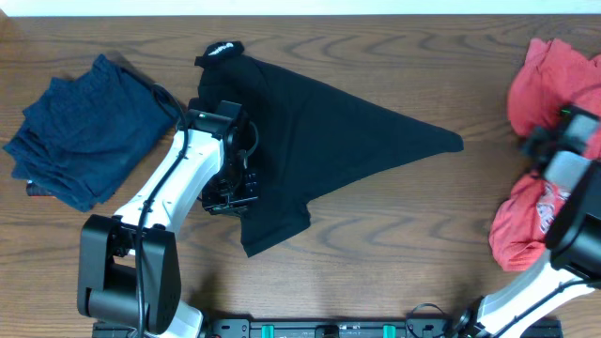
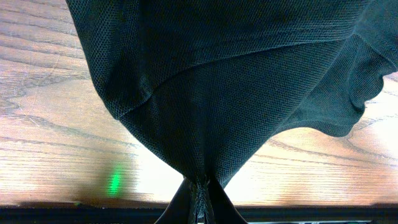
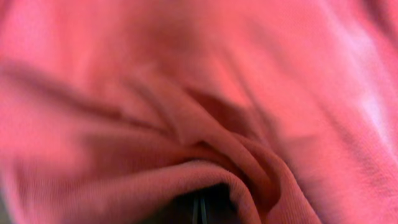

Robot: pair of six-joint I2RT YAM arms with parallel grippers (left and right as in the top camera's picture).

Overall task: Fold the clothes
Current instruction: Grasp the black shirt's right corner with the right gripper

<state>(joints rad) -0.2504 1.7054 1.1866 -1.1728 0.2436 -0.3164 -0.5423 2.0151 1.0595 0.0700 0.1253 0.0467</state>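
The black shirt (image 1: 319, 131) lies spread near the table's middle, its collar at the back left and one corner drawn out to the right. My left gripper (image 1: 228, 192) is shut on a pinch of its black cloth (image 2: 205, 124) at the shirt's left lower edge, lifting it off the wood. The coral-red T-shirt (image 1: 549, 94) lies bunched at the right edge. My right gripper (image 1: 549, 155) sits in it; the right wrist view shows only red cloth (image 3: 186, 93) folded over the closed fingers (image 3: 199, 211). The navy-blue garments (image 1: 80, 131) lie stacked at the left.
The wooden table (image 1: 394, 244) shows bare in front of the black shirt. A green light spot (image 2: 114, 182) falls on the wood. The arm bases stand at the front edge.
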